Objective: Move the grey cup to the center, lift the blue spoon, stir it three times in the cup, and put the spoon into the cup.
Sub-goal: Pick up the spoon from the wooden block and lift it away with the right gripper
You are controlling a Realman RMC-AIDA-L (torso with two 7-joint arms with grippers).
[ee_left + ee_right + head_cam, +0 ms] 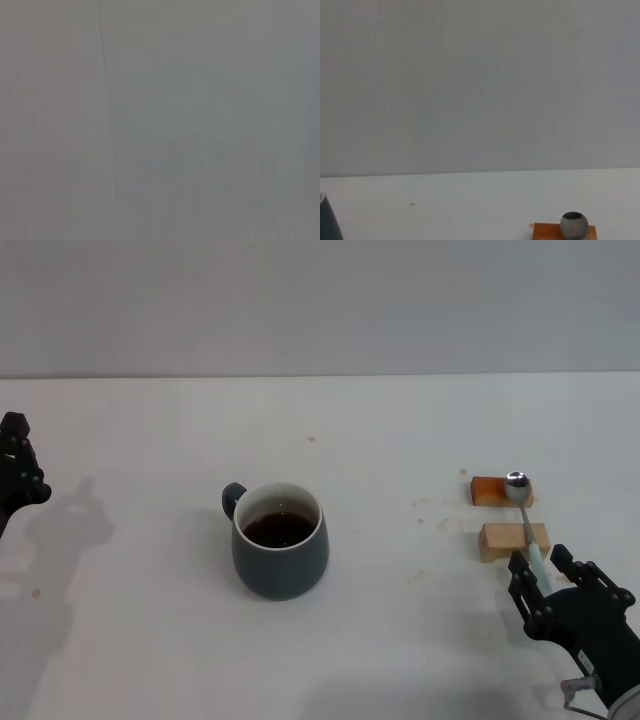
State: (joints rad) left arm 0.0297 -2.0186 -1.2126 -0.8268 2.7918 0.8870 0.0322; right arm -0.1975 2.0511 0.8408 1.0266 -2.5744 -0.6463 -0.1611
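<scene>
Our right gripper (pixel 541 575), fingers spread, straddles the blue spoon's (pixel 525 515) handle end, the grey cup (pixel 280 540) well apart

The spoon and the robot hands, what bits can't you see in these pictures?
- Blue spoon: head view, the handle's end is hidden by the right gripper, so a grip can't be judged.
- Right wrist view: only the spoon's bowl shows; the bottom edge cuts off the rest and most of the grey cup.
- Left gripper: head view, cut by the edge.
- Left wrist view: blank grey only.
</scene>
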